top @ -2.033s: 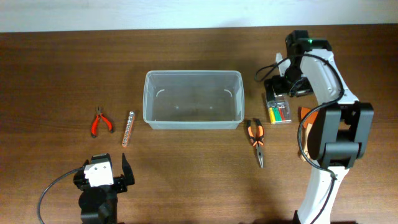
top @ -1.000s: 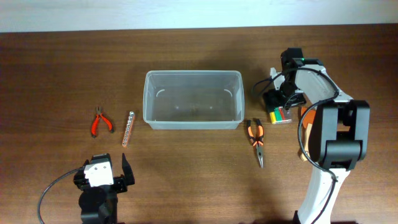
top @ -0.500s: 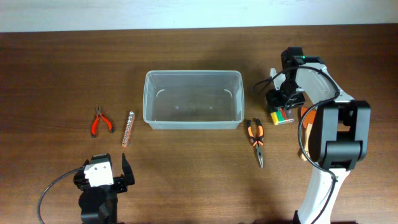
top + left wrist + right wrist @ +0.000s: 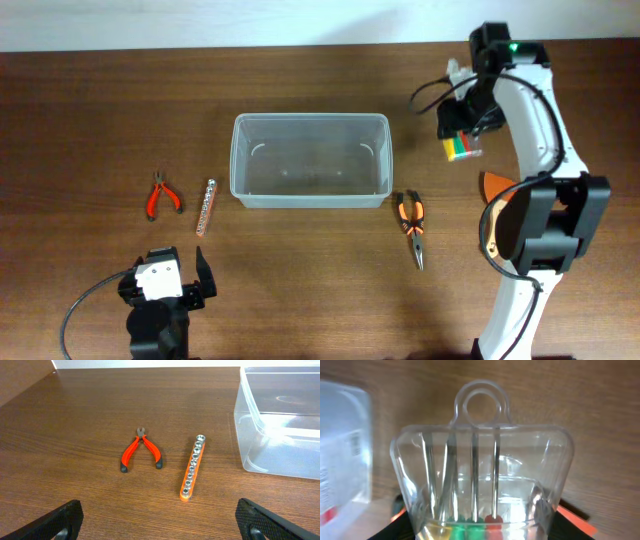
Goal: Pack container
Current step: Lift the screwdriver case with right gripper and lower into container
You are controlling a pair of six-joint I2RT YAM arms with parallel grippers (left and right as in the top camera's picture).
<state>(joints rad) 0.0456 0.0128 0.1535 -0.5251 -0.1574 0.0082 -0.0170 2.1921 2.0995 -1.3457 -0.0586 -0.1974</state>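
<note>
Nearest me, the left gripper (image 4: 157, 510) sat well short of the container (image 4: 310, 160), off its left end, fingers spread wide. The container lay apart from both grippers. Past its far right corner, my right gripper (image 4: 462, 128) was clamped on the small clear bit case (image 4: 482, 485).

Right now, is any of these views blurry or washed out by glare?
Right wrist view: the case fills the frame, fairly sharp, but the tub at left is blurred. Left wrist view: sharp, with pale reflections on the tub's wall. Overhead view: evenly lit, no blur.
</note>
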